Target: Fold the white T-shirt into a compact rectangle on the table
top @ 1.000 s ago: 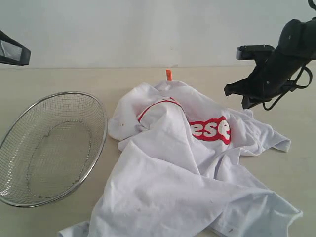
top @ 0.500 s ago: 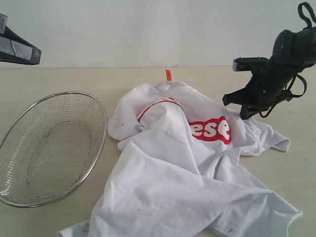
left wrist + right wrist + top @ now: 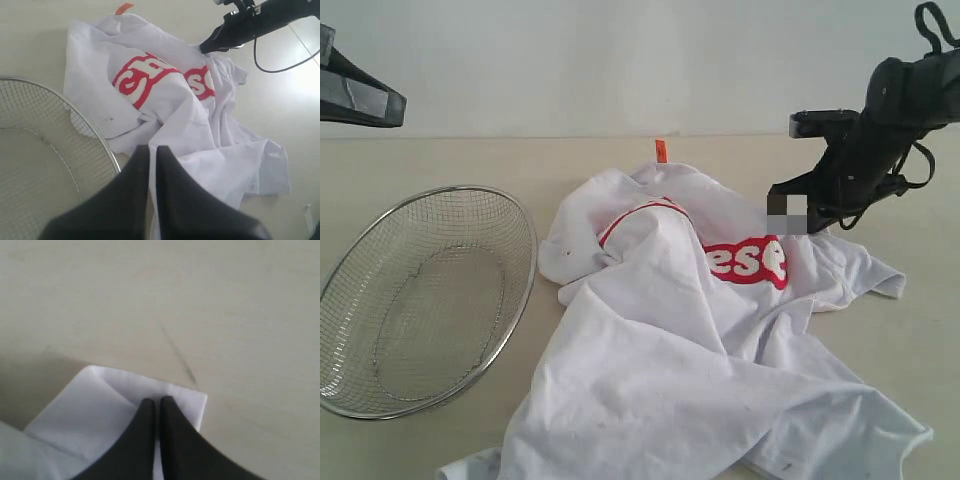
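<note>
Steel wire basket (image 3: 360, 330) sits just beside the white T-shirt (image 3: 670, 340).

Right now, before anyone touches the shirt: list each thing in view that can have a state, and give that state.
white T-shirt: crumpled, unfolded, lying on the table.
wire-mesh basket: upright, empty.
left gripper: shut, holding nothing.
right gripper: shut, tips at the shirt's edge, no cloth visibly pinched.
</note>
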Action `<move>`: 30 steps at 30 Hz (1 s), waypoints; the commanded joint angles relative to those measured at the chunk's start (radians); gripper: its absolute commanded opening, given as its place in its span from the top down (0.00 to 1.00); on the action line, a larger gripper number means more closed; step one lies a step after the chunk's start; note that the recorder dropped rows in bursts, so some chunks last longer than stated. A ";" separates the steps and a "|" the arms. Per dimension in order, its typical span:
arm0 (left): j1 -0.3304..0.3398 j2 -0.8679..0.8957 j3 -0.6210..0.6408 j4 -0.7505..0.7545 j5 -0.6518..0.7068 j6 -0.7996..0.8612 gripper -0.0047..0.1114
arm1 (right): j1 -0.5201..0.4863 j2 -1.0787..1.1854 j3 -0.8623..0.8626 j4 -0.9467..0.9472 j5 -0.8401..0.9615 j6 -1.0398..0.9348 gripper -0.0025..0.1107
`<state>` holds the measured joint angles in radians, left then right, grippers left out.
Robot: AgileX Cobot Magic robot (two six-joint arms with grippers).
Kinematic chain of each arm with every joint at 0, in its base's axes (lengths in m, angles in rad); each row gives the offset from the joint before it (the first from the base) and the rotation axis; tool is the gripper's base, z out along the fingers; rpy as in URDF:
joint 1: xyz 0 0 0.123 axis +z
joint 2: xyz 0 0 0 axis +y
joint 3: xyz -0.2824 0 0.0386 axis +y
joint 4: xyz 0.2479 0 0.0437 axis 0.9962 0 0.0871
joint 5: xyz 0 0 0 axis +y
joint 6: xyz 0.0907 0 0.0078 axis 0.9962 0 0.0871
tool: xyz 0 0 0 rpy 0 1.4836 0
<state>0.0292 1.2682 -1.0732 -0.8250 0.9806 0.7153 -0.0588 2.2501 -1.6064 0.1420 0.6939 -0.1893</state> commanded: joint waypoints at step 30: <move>-0.006 0.001 0.004 -0.016 -0.043 0.010 0.92 | -0.132 0.240 -0.450 -0.082 0.218 0.008 0.98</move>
<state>0.0292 1.2682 -1.0732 -0.8250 0.9507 0.7191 -0.1506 2.4724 -2.0532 0.0916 0.8869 -0.1806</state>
